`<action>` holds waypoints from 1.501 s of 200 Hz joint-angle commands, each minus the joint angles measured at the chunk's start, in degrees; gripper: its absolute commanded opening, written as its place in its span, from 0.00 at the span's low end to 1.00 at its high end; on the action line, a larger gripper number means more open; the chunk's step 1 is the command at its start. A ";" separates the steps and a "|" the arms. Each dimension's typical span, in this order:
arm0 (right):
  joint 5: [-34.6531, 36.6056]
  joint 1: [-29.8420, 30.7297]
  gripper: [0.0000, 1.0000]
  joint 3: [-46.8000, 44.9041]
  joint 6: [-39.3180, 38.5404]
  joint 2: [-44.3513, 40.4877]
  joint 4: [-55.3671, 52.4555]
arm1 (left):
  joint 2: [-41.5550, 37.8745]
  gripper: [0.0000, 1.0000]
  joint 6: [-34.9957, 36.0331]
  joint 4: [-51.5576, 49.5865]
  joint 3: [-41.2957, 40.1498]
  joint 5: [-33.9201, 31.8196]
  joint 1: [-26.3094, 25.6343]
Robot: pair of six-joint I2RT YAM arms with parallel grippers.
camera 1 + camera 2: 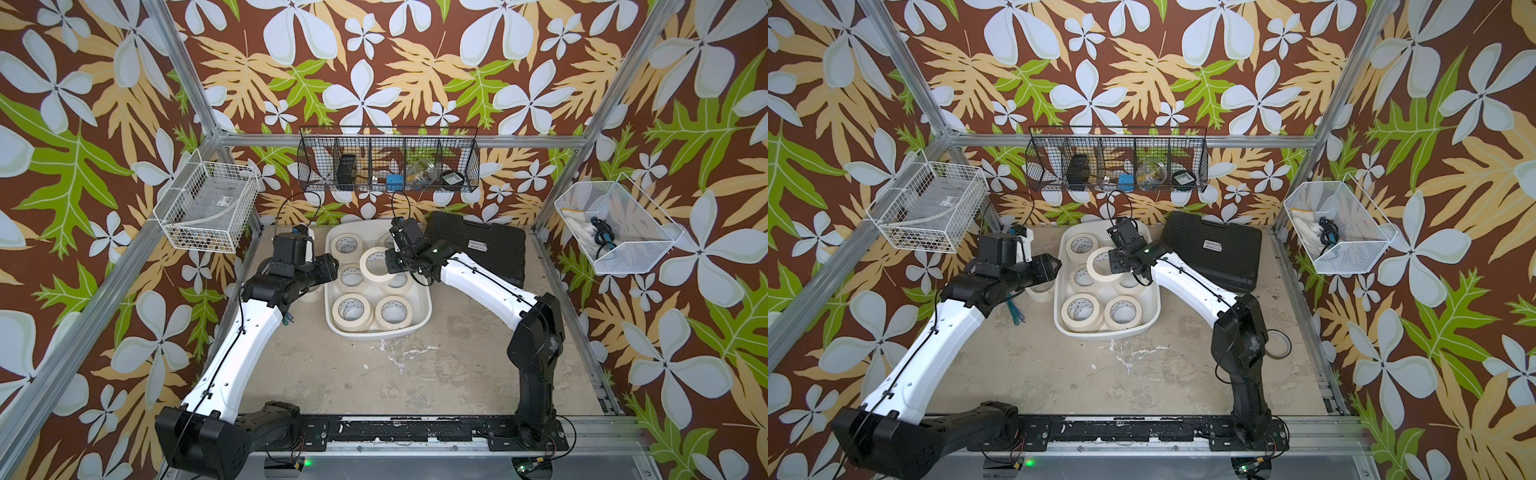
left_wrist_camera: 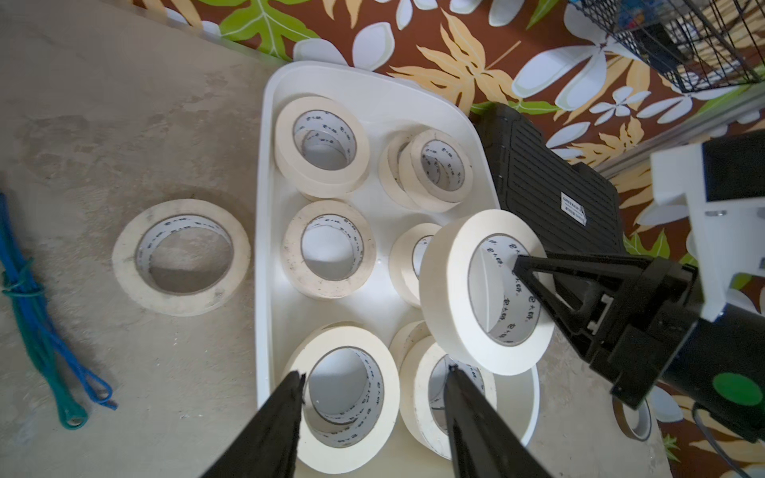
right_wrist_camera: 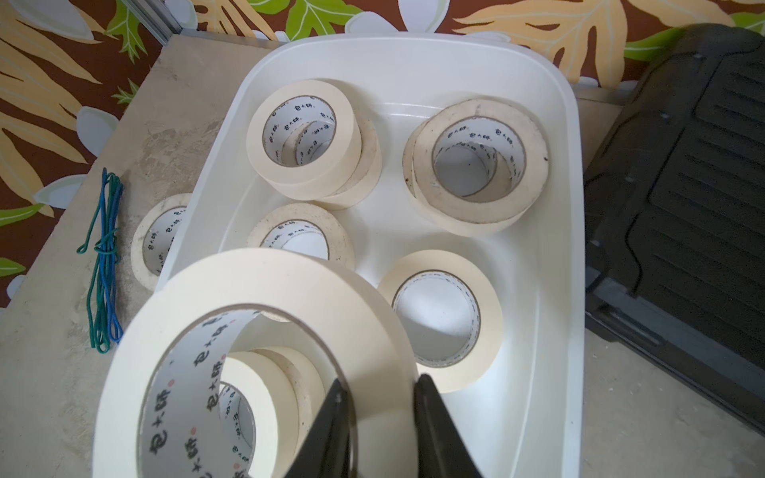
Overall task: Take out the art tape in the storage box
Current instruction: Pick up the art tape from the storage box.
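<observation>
Cream tape roll [image 3: 248, 298] clamped in the right pincer [image 3: 376, 393], clear above the box [image 3: 554, 248] rim. Left pincer [image 2: 376, 372] half-open, empty; its wrist view shows another roll [image 2: 178, 256] on open bench [image 2: 103, 103] alongside.

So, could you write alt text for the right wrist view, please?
The right gripper pinches the wall of a cream tape roll, held above the white storage box, where more rolls lie. A black case sits beside it.
</observation>
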 commanded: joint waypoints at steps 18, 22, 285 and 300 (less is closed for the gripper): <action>-0.59 0.07 0.09 -8.88 2.52 -6.01 2.81 | 6.09 0.59 0.24 -2.56 5.91 -5.79 -9.13; -0.68 0.12 0.09 -9.73 2.66 -6.53 3.00 | 6.99 0.59 0.20 -2.83 6.59 -6.41 -10.17; -2.39 0.40 0.57 -23.67 3.91 -22.68 6.81 | 17.16 0.16 -4.03 -8.83 6.85 -18.80 -19.19; -1.66 0.36 0.59 -24.09 3.52 -23.50 6.70 | 14.87 0.16 -4.36 -8.17 4.41 -18.02 -15.88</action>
